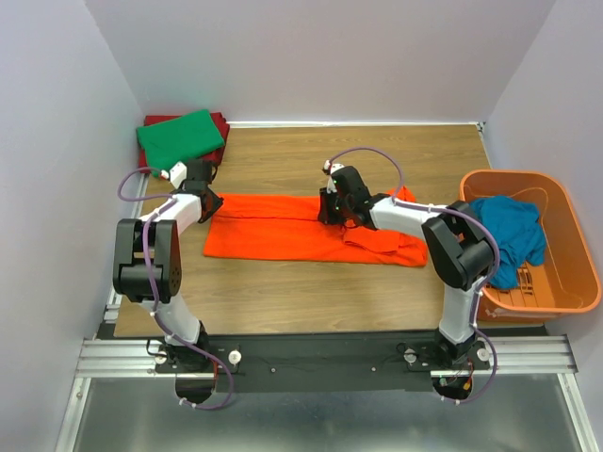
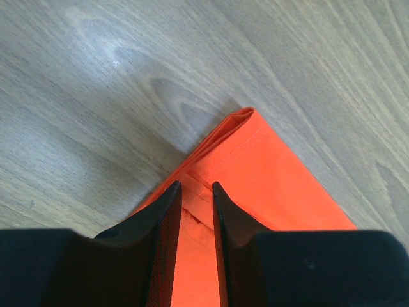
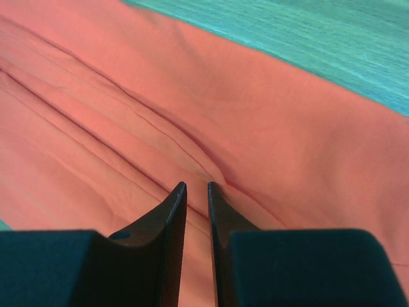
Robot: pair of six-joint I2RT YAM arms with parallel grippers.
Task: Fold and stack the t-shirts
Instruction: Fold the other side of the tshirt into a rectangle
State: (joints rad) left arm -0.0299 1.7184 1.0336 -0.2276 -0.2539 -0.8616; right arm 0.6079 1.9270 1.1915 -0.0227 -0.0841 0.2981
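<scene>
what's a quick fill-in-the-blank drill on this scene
The green t-shirt lies on the dark red t-shirt in the far ___ corner.
The teal t-shirt sits in the basket on the ___ side.
The left gripper and right gripper are both over the ___ t-shirt.
Missing: left; right; orange.

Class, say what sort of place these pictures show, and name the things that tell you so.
Most likely a robotics lab test cell: a wooden table boxed in by plain walls, two robot arms bolted to a metal rail, and laundry props, an orange t-shirt and basket.
</scene>
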